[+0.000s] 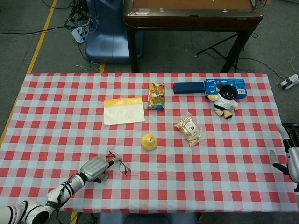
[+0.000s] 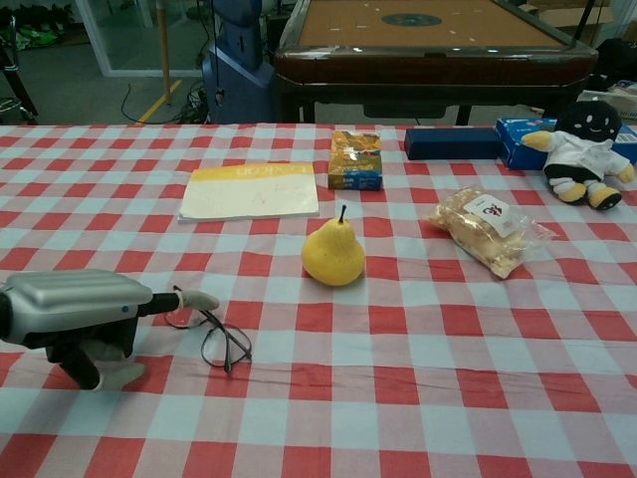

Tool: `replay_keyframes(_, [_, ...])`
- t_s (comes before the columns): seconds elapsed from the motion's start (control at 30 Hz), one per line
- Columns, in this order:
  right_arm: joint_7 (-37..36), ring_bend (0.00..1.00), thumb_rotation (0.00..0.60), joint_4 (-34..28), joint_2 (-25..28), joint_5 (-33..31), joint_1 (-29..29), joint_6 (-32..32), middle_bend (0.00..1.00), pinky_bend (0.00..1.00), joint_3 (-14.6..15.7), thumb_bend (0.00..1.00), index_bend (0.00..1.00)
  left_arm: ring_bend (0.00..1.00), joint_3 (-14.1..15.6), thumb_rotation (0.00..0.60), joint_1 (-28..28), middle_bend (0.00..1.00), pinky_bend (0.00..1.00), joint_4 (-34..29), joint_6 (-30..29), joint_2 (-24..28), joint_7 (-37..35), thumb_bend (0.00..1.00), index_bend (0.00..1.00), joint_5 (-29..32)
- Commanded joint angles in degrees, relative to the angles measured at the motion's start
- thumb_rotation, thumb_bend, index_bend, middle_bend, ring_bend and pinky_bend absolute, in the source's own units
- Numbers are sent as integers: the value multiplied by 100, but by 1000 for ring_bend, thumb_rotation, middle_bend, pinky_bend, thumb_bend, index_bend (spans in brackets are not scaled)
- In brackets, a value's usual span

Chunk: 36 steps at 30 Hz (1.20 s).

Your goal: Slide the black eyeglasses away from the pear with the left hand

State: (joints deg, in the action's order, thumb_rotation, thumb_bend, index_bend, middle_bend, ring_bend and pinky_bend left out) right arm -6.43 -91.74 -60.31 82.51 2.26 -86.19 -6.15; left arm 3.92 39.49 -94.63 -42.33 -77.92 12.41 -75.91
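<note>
Reaching low across the near edge of the checked tablecloth [image 2: 418, 398], the robot's left hand [image 2: 75, 311] lies with one finger stretched out, its tip touching the black eyeglasses [image 2: 211, 334]; the other fingers curl under, gripping nothing. The glasses sit in front of and left of the yellow pear [image 2: 333, 254], apart from it. At the table's right edge the right hand [image 1: 292, 156] rests with fingers apart, empty. Farther back lie a yellow-banded paper [image 2: 251, 191] and a plush toy [image 2: 579, 149].
</note>
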Motion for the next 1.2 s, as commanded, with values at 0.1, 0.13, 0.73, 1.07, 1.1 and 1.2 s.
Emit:
replay_keyframes(0.1, [-3, 0, 600, -5, 6, -3, -8, -9, 87, 69, -1, 428, 0, 930, 7, 600, -12, 1000, 973, -48, -49, 9, 20, 512, 0, 3])
replay_keyframes(0.13, [-6, 0, 600, -7, 7, 1, -10, -15, 87, 69, -1, 428, 0, 930, 1, 600, -21, 1000, 973, -76, -89, 33, 11, 512, 0, -17])
replay_keyframes(0.73, [-24, 0, 600, -33, 77, 11, -22, 49, 87, 69, 42, 428, 0, 793, -281, 600, -685, 894, 926, -307, -1739, 699, 177, 509, 0, -140])
replay_keyframes(1.07, [-138, 0, 600, 13, 133, 198, 131, 361, 87, 69, 162, 428, 0, 384, -446, 600, -1475, 414, 468, -260, -2874, 1226, 397, 380, 33, 405])
replay_keyframes(1.1, [-153, 0, 600, 17, 128, 220, 147, 374, 87, 69, 168, 428, 0, 339, -461, 600, -1579, 369, 419, -295, -3016, 1270, 402, 359, 33, 453])
replay_keyframes(1.2, [-184, 0, 600, 28, 123, 268, 185, 421, 87, 69, 189, 428, 0, 262, -453, 600, -1831, 289, 333, -324, -3343, 1352, 375, 325, 33, 463])
